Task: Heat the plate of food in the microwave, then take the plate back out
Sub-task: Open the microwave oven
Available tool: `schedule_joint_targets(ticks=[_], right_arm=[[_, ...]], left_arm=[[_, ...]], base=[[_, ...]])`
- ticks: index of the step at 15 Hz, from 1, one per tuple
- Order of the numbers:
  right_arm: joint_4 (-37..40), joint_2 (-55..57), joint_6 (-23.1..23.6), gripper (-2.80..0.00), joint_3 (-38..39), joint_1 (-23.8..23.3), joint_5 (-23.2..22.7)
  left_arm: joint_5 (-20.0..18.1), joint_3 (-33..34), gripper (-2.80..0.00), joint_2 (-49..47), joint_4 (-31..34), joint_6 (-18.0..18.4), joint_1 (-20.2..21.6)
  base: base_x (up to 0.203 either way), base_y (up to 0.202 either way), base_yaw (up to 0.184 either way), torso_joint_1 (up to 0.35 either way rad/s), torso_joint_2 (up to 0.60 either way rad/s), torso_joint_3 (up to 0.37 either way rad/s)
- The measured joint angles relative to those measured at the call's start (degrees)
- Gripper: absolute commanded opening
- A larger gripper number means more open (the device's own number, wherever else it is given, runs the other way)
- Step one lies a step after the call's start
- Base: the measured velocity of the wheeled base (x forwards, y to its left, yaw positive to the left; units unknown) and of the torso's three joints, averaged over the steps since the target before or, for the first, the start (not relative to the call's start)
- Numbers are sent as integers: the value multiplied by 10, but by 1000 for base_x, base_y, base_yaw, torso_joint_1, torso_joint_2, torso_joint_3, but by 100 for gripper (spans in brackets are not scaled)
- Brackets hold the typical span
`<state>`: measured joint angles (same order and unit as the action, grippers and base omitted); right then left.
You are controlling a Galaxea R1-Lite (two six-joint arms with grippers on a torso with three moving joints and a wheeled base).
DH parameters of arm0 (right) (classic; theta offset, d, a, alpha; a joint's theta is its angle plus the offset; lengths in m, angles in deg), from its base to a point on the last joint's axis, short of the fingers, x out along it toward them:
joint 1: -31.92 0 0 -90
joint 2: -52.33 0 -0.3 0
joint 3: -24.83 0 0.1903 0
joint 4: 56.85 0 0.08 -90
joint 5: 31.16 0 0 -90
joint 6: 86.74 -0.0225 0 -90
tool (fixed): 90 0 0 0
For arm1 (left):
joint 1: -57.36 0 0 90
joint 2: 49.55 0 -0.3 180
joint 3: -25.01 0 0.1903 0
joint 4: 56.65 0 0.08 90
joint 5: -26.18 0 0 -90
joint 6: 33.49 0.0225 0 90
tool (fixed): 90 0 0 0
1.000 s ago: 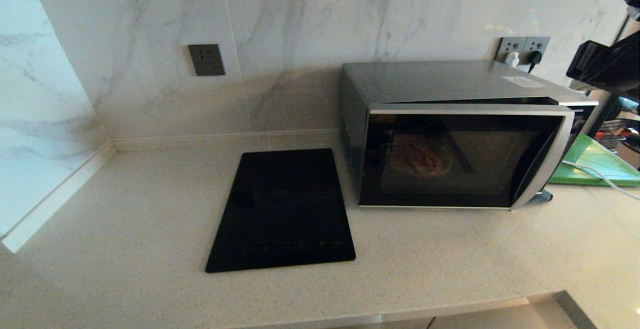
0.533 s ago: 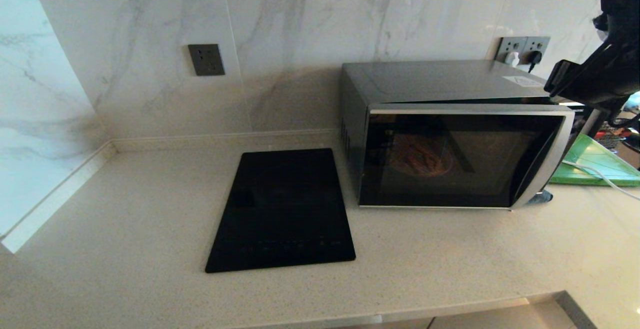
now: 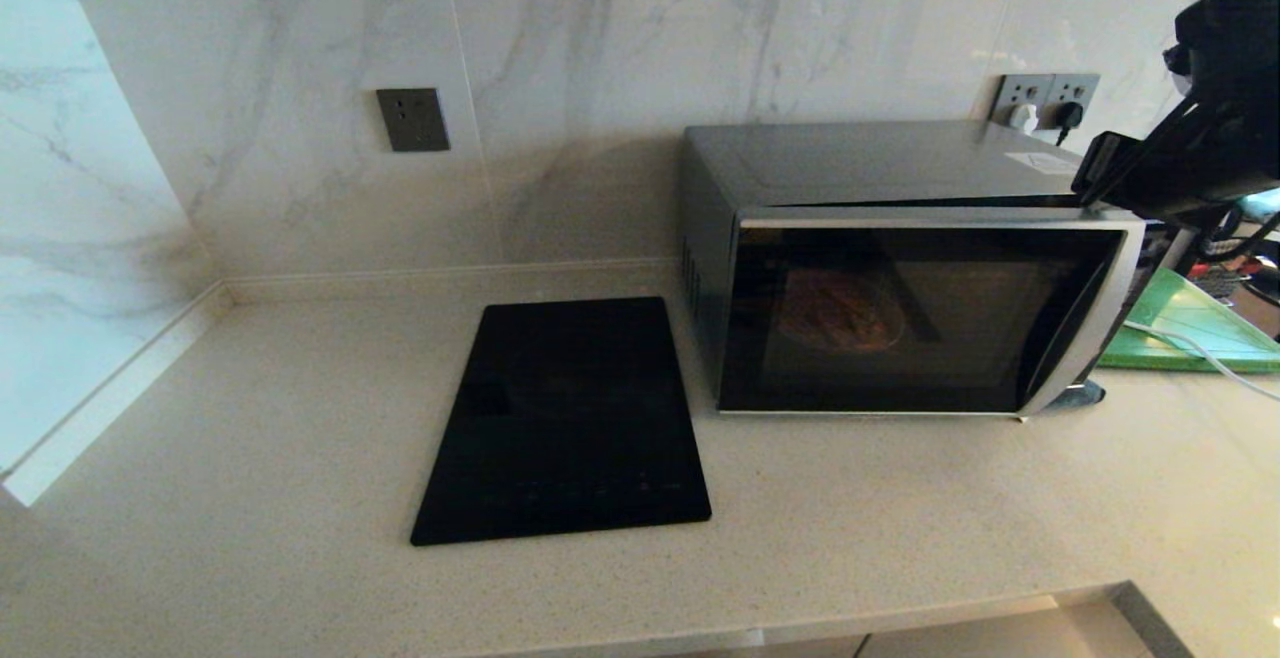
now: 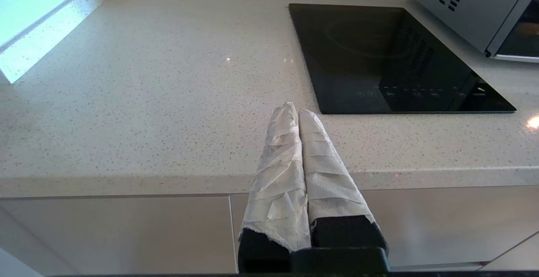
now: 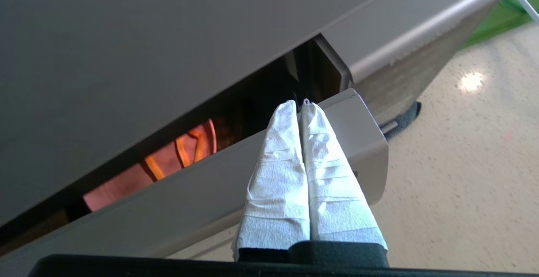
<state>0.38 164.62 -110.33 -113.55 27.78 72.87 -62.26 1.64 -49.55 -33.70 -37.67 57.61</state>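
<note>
The microwave (image 3: 900, 163) stands on the counter at the right, its dark glass door (image 3: 920, 323) ajar by a narrow gap along the handle side. Through the glass and through the gap I see the plate of food (image 3: 840, 310) inside, pinkish in the oven light, with orange sticks on it (image 5: 187, 150). My right gripper (image 5: 298, 103) is shut and empty, its wrapped tips at the gap over the door's top right corner (image 5: 358, 117). My left gripper (image 4: 294, 109) is shut and empty, parked low before the counter's front edge.
A flat black slab (image 3: 565, 418) lies left of the microwave. A green board (image 3: 1190, 328) with a white cable (image 3: 1205, 356) across it lies to its right. Wall sockets (image 3: 1045, 98) sit behind it. Marble walls close the back and left.
My right arm has come in from the far right to the door's top right corner. The door stays ajar about as before. The left arm has not moved.
</note>
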Motion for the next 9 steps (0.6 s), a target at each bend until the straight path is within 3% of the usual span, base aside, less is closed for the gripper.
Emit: schedule_joint_targets(ticks=[9], right_arm=[[228,-81,-22,-280,12,44,-5]], left_arm=[[0,0,-280,0,0,0,0]], base=[[0,0,0,0,0,0]])
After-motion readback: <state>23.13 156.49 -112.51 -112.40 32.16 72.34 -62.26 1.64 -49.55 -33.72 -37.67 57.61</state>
